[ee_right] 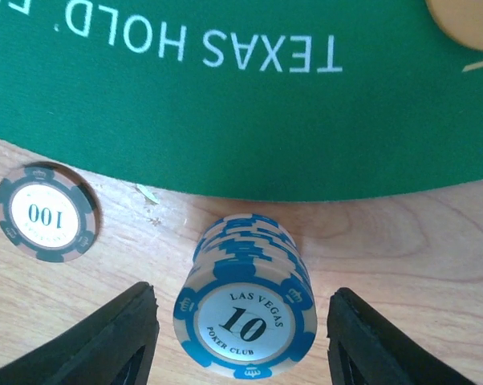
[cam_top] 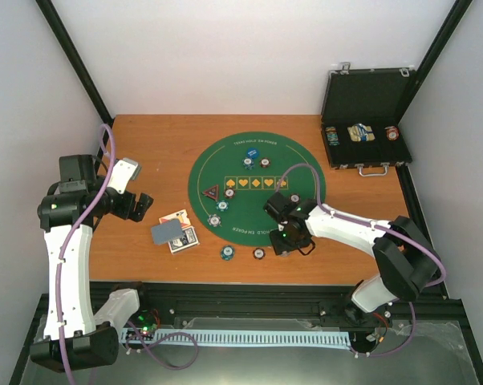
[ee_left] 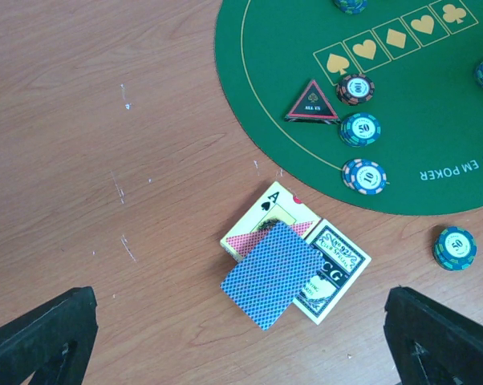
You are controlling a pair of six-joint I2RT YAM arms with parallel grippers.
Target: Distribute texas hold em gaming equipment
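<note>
One triangle marker [ee_left: 312, 102], one green mat [cam_top: 217, 160], one case [cam_top: 362, 96]

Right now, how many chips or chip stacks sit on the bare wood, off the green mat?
3: a teal 50 near the cards, a grey 100 beside the mat, and a blue 10 stack between the right fingers. The arm may hide more.

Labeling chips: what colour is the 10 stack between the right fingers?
10 chip stack: blue-and-white striped; right wrist view.
</note>
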